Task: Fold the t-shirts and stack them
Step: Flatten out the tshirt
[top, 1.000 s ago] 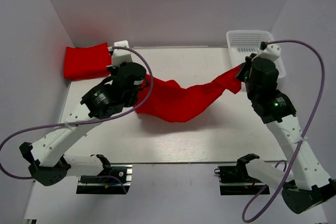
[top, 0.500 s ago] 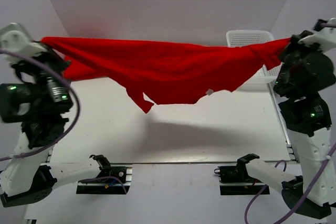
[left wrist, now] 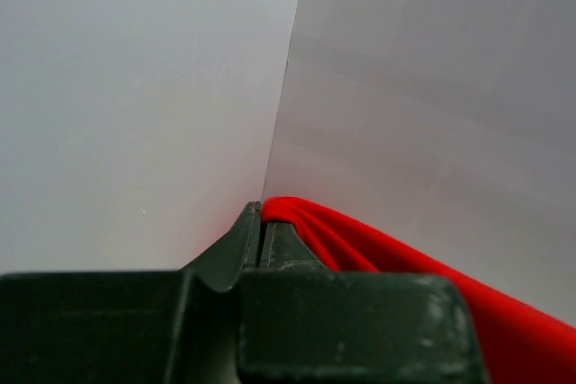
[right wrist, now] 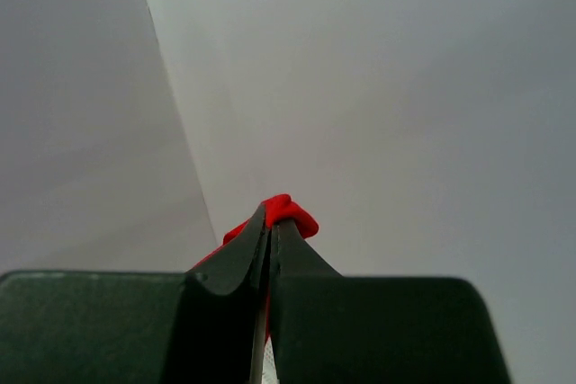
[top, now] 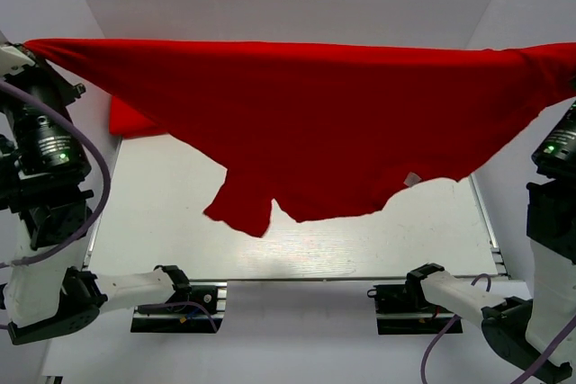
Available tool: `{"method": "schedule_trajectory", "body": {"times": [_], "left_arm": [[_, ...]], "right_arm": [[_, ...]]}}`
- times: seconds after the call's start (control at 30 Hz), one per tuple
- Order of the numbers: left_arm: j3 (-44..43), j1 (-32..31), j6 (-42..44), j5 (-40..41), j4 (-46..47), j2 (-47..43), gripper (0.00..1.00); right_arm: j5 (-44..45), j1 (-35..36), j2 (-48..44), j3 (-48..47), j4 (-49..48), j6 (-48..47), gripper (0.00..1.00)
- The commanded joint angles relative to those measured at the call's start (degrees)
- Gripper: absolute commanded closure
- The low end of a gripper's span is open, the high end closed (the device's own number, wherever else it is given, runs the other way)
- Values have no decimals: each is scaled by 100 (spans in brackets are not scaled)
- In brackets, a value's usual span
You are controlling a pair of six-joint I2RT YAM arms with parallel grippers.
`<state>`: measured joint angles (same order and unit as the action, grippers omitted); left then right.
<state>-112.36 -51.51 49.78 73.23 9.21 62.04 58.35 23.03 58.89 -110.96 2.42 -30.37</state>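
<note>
We see one red t-shirt (top: 306, 123) stretched wide in the air between the two arms, high above the table (top: 180, 213). Its top edge runs almost straight from the far left of the top view to the far right. The rest of the cloth hangs down from that edge like a curtain. The lower edge is ragged, with one flap (top: 241, 209) dropping lowest left of centre. A small white tag (top: 411, 179) shows near the hem on the right.

In the left wrist view, the left gripper (left wrist: 261, 222) has its jaws pressed together on one end of the shirt. The red cloth bunches right at the fingertips and runs off to the right and down, past the finger's side. In the right wrist view, the right gripper (right wrist: 270, 222) is likewise clamped on the other end. A small knot of red fabric pokes out just beyond the tips, and a sliver shows on the left of the jaws. Both grippers point at the pale walls (left wrist: 432, 87), so we see none of the table there.

From above, the left arm (top: 40, 132) and right arm (top: 558, 186) stand raised at the two sides, well apart.

A second t-shirt (top: 133, 123) lies on the table at the back left, mostly hidden behind the hanging cloth, so we cannot tell how it is folded.
</note>
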Motion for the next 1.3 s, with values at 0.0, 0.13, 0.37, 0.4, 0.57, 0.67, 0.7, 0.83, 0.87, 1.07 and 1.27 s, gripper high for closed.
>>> {"method": "schedule_trajectory", "body": {"times": [0.0, 0.13, 0.37, 0.4, 0.57, 0.67, 0.7, 0.83, 0.87, 1.07, 1.27], "left_arm": [[-278, 0, 278, -151, 29, -236, 100], [-102, 0, 278, -99, -201, 9, 100], [1617, 88, -46, 341, 608, 370, 100], [1890, 88, -630, 393, 556, 292, 100], [3236, 228, -2917, 631, -1108, 230, 100], [3667, 500, -4622, 280, -2105, 168, 100], [3773, 597, -4974, 210, -2491, 168, 100], [4213, 1220, -5645, -473, -2730, 614, 100], [4161, 1378, -6046, -581, -2906, 825, 100], [3844, 2741, -6368, -1793, -2936, 2627, 100], [3354, 3410, -6041, -2726, -2222, 4042, 100]], "right_arm": [[90, 26, -97, -329, -374, -470, 100], [-156, 18, -80, -286, 188, -32, 100], [27, -9, -194, 1773, -153, 408, 100], [45, -9, -116, 1988, -423, 540, 100], [28, -35, 297, 3165, -444, 1234, 100], [-112, -96, 745, 3518, -610, 1507, 100], [-139, -97, 859, 3537, -585, 1595, 100], [-262, -202, 1896, 3414, -514, 1841, 100], [-271, -263, 2194, 3231, -497, 1937, 100], [-517, -492, 3574, 2354, -347, 2088, 100], [-772, -606, 4893, 1254, 12, 2070, 100]]}}
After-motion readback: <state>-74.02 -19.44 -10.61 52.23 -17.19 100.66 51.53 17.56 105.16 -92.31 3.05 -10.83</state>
